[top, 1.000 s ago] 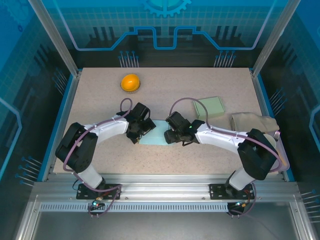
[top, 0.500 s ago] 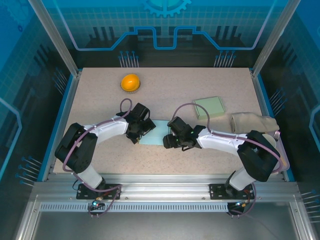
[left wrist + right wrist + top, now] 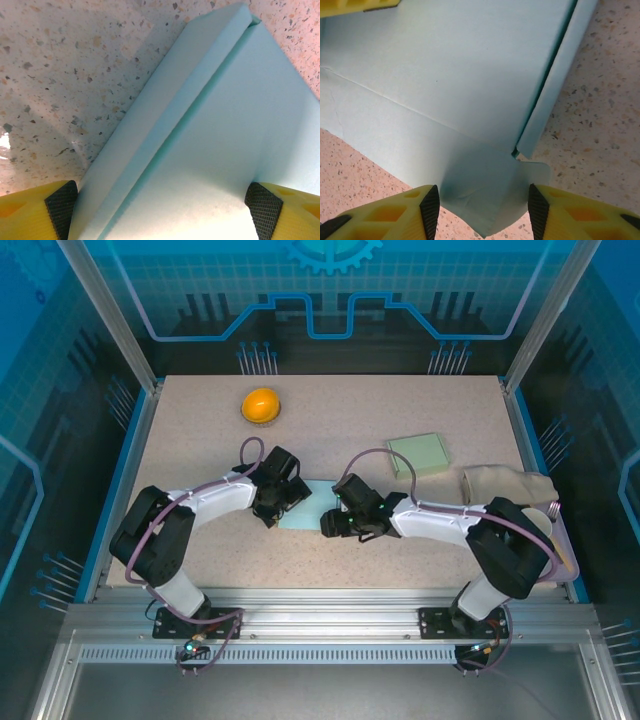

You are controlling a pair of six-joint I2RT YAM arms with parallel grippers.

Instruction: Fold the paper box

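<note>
Right wrist view: right gripper (image 3: 484,210) stood unclenched astride the corner flap (image 3: 480,185); it likely needed a square pinch, then a fold along the crease. Beyond, the box (image 3: 445,75) lay mid-table, left gripper (image 3: 280,502) released, spanning its 9 o'clock edge.

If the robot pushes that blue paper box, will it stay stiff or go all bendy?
Probably bendy: the paper box is thin sheet, and its corner flap already looks wrinkled. It likely slides easily, being flat and light on the smooth table. It shouldn't roll.
</note>
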